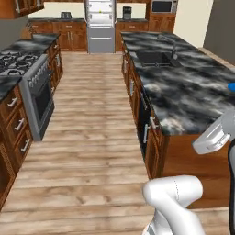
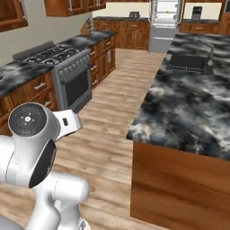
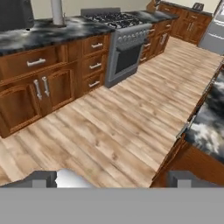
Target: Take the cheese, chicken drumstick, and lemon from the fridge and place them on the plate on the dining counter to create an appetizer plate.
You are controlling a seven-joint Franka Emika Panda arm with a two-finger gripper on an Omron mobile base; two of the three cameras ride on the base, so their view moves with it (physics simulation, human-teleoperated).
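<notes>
Fridge [image 1: 101,25]: grey, tall, door open on white shelves. Dining counter [image 1: 183,92]: black-and-grey marbled stone top, brown wooden sides. Gripper [image 3: 113,179]: dark fingertips spread wide, empty.

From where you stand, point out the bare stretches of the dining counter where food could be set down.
The dining counter is bare marbled top from its near corner back to the sink. The far end is taken up by that sink and its faucet. The plate peeks in at the right edge; the counter around it is cut off.
</notes>
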